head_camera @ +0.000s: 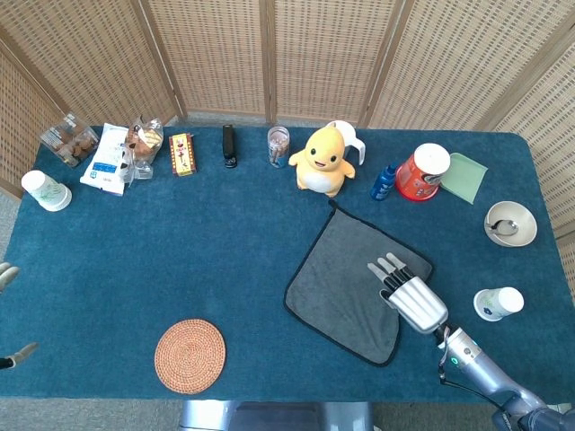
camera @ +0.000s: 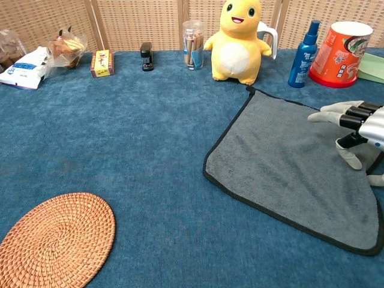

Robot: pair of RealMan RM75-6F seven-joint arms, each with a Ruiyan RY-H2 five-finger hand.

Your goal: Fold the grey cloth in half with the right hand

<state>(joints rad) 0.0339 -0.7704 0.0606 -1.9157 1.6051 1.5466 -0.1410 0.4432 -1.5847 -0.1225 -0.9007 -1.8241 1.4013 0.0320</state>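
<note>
Resting: my right hand (head_camera: pixel 409 292), fingers spread, holding nothing
Cloth: grey cloth (head_camera: pixel 346 287) flat on tabletop (head_camera: pixel 180 260)

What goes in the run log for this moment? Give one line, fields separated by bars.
phase: pre-grasp | right hand: open, on grey cloth | cloth: flat, unfolded | left hand: at table edge, state unclear

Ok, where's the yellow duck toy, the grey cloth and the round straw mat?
Duck toy (camera: pixel 235 57), chest view, white belly.
Grey cloth (head_camera: pixel 346 283), head view, right of centre.
Straw mat (head_camera: pixel 190 356), head view, lower left.
</note>
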